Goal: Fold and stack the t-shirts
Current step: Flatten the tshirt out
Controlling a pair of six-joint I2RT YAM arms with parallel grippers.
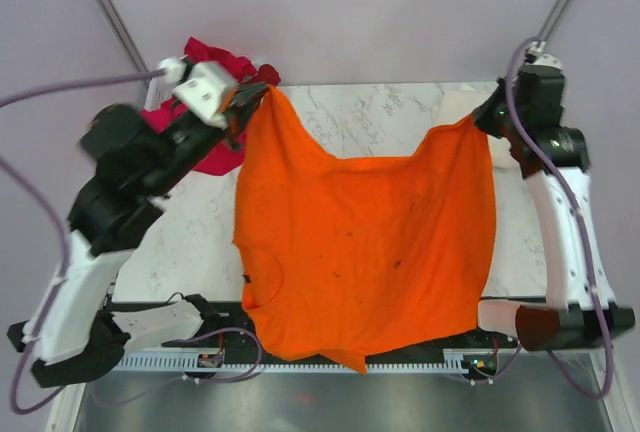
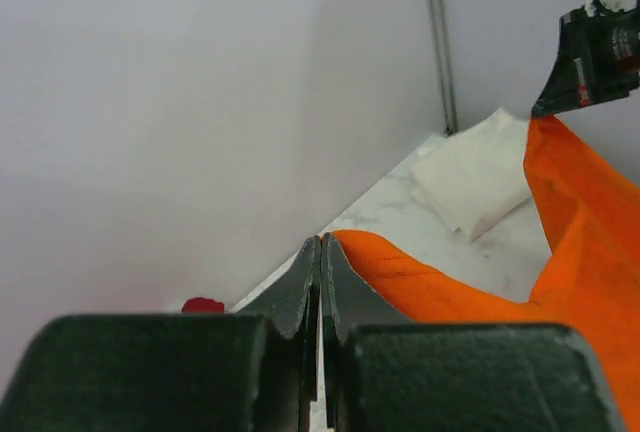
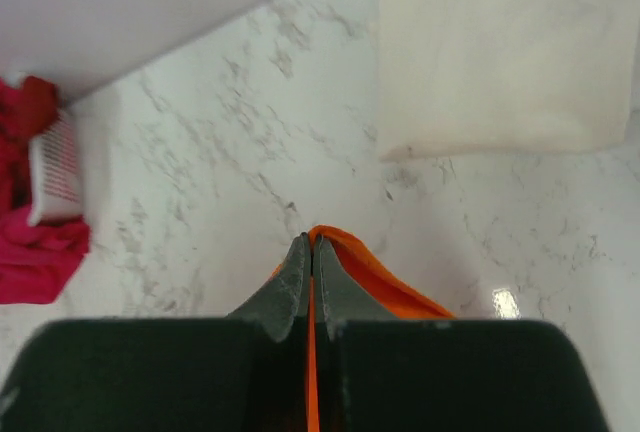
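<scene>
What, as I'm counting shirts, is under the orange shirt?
Under the orange shirt, marble table shows at its raised corners, a folded cream shirt beyond the right one. Its middle hides the rest.

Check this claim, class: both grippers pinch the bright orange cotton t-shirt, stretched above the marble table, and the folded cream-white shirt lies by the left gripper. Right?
One slip: the folded cream-white shirt lies just beyond the right gripper, not by the left gripper; the right wrist view shows it. Both do pinch the bright orange cotton t-shirt.
</scene>
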